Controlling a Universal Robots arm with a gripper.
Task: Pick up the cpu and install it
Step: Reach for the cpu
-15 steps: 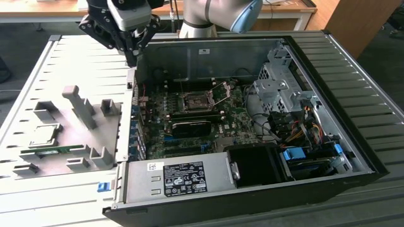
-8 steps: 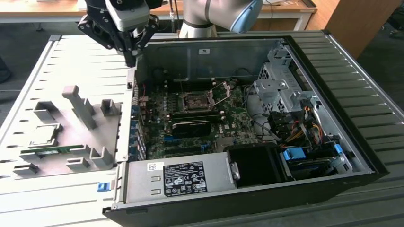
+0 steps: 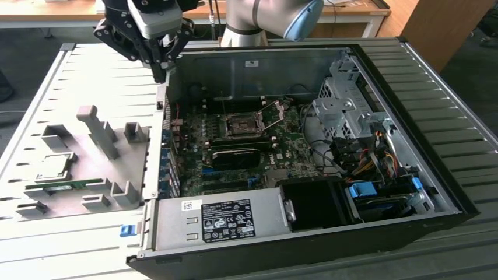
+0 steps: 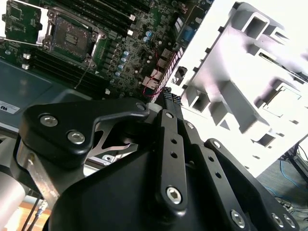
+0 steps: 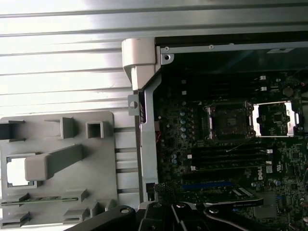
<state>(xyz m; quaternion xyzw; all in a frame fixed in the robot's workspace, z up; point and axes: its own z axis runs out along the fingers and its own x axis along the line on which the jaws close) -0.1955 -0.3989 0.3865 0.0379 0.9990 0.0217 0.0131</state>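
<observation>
Your gripper [image 3: 161,74] hovering at 11 o'clock in exterior view, fingers pressed together, carrying nothing. Cpu [image 3: 55,167] sitting in tray [image 3: 86,170] at 9 o'clock. Socket [image 3: 239,125] lying open, empty: 0 steps done.

A: How much of the cpu [image 5: 16,172] can you make out?
B: In the first wrist view it is glared out to a white patch, and a grey post [image 5: 52,161] on the tray [image 5: 103,144] covers one side. In the exterior view it is too small for any marking to show.
A: The memory stick [image 5: 41,198]?
B: Sunk in its slot, just the upper edge showing.
A: And the arm [image 3: 269,14]?
B: Cut off by the exterior view's top edge. In the second wrist view the gripper [image 4: 168,97] has its black body in front of the tray's near end, and the socket [image 3: 239,124] in the exterior view is too small to tell its pins
</observation>
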